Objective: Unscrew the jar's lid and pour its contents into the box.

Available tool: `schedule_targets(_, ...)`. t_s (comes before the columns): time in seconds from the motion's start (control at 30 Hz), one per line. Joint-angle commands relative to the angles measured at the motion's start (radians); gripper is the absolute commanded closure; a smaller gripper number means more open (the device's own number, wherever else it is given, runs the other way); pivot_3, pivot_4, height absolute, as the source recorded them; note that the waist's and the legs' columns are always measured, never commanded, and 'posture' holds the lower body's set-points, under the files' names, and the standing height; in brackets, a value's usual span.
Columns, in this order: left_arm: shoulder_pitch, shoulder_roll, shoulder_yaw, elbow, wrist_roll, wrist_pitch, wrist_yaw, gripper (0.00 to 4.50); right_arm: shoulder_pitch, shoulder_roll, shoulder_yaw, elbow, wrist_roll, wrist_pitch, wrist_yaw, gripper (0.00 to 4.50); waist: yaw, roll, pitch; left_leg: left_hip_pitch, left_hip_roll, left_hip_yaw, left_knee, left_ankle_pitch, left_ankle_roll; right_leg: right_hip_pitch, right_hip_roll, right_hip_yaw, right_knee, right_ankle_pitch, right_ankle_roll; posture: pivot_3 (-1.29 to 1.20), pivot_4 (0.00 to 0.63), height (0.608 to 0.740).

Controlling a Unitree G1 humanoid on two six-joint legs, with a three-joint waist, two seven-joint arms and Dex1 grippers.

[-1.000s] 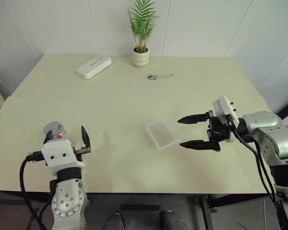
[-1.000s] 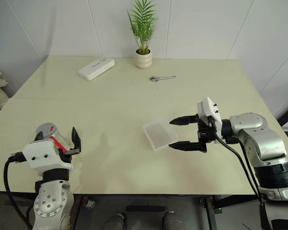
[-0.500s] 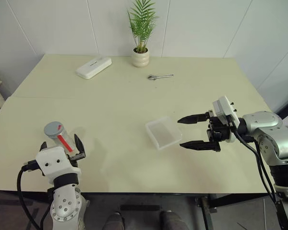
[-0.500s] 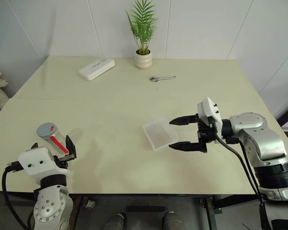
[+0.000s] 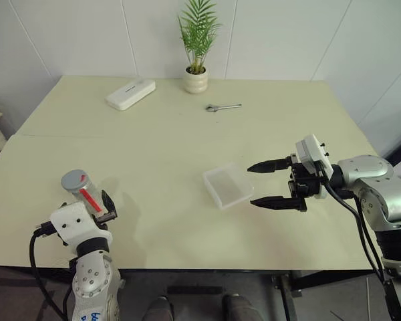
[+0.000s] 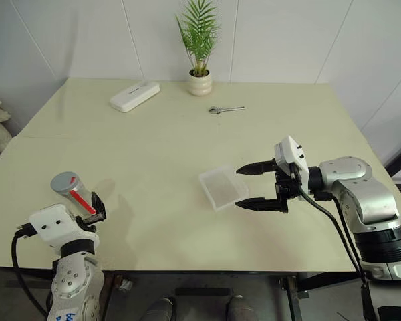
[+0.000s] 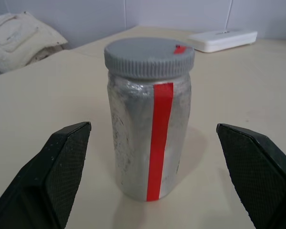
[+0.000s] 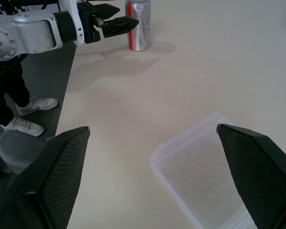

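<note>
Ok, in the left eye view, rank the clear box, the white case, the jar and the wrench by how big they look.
Largest to smallest:
1. box, though it sits nearer than the case
2. white case
3. jar
4. wrench

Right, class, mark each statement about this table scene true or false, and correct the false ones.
1. The lid is on the jar. True.
2. The left gripper is clamped on the jar. False: it is open, with the jar standing free between its fingers.
3. The box holds brown pellets. False: it looks empty.
4. The right gripper is open beside the box. True.
5. The wrench lies inside the box. False: it lies on the table near the plant pot.
</note>
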Motion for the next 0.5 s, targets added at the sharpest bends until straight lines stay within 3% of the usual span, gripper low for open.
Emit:
schedule_targets(0.03, -0.016, -0.013, 0.011, -0.003, -0.005, -0.034, -0.002, 0.01, -0.012, -0.004, -0.021, -0.029, 0.006, -0.003, -0.003, 0.0, 0.0, 0.0, 0.0, 0.0, 0.0, 0.0, 0.0, 0.0, 0.0, 0.0, 0.0, 0.0, 0.0, 0.0, 0.0, 0.0, 0.15, 0.74)
schedule_targets(0.5, -0.14, 0.001, 0.066, 0.11, -0.02, -0.077, 0.007, 0.01, -0.011, -0.008, -0.021, -0.027, 0.005, -0.001, -0.003, 0.0, 0.0, 0.0, 0.0, 0.0, 0.0, 0.0, 0.001, -0.001, 0.0, 0.001, 0.0, 0.0, 0.0, 0.0, 0.001, 0.0, 0.15, 0.74)
